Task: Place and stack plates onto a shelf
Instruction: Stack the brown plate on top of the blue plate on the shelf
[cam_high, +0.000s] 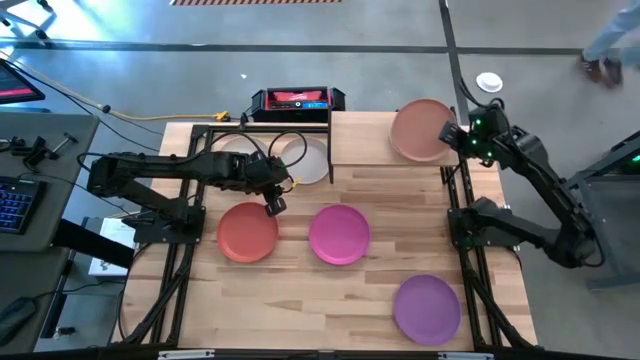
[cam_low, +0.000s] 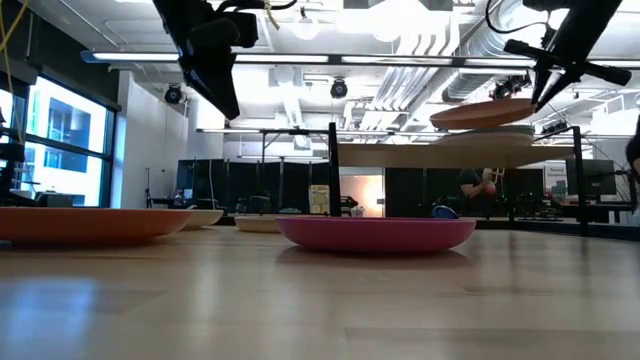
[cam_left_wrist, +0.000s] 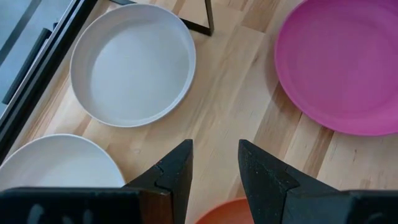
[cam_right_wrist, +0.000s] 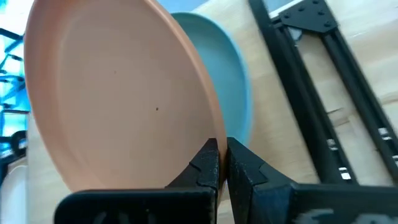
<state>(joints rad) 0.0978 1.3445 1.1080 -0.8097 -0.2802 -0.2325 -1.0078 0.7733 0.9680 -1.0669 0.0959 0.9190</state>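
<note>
No readable text anywhere, red-and-black box (cam_high: 297, 100) at top centre of the high view carries a label too blurred to read

Grey concrete floor (cam_high: 380, 25), bright ceiling lights (cam_low: 400, 20), tall window (cam_low: 60, 150)

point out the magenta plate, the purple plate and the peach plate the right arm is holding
magenta plate (cam_high: 339, 234), high view, centre of its face
purple plate (cam_high: 427, 308), high view, centre of its face
peach plate (cam_right_wrist: 118, 93), right wrist view, middle of its face, above the end effector pinching its rim
</note>
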